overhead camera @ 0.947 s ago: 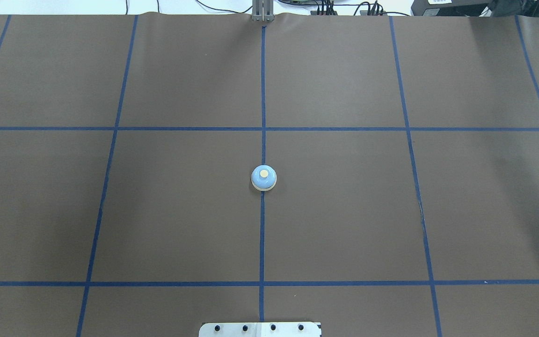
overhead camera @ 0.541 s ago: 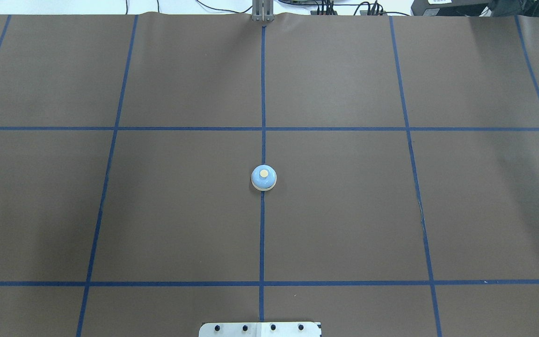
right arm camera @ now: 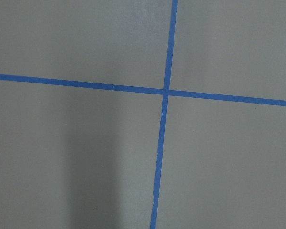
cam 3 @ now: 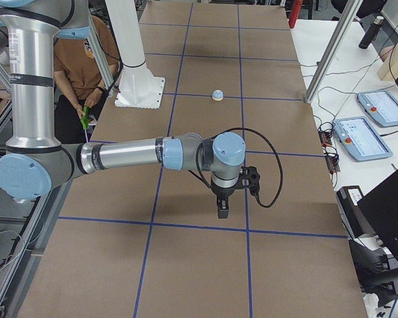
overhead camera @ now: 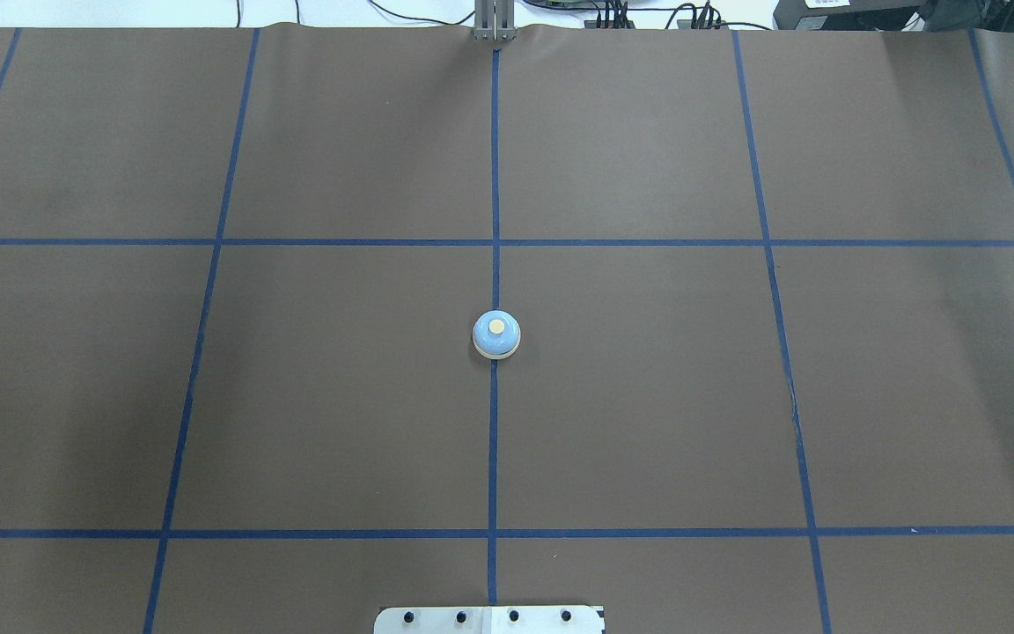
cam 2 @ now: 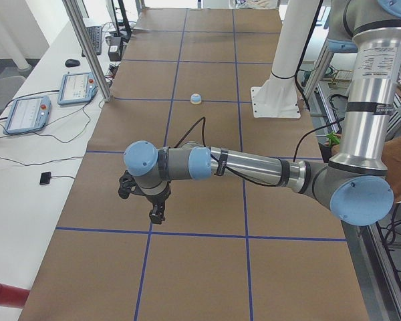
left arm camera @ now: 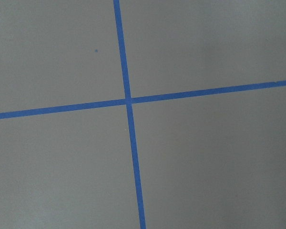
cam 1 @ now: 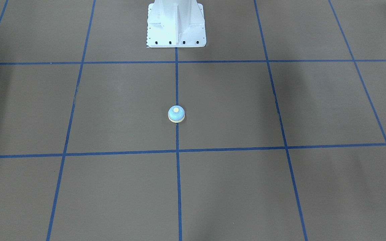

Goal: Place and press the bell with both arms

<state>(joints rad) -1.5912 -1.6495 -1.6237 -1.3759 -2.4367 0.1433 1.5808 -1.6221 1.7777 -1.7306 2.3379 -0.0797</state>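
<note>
1. Claw opening: cannot tell for left claw point(cam 2: 154, 212) or right claw point(cam 3: 224, 209); no hold on the bell point(overhead camera: 496, 335).
2. Find bell well apart from each claw, between them, on tape line point(overhead camera: 495, 176).
3. Centre over button point(overhead camera: 496, 327) before descending vertically.

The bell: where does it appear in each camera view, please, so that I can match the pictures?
Front-facing: bell at the centre, below the white pedestal.
Overhead: bell at the centre.
Exterior left: bell small, upper middle.
Exterior right: bell small, upper middle.
Left wrist: not in it.
Right wrist: not in it.
Shared landmark in the four room views: the blue tape line under the bell, running toward the white pedestal.
</note>
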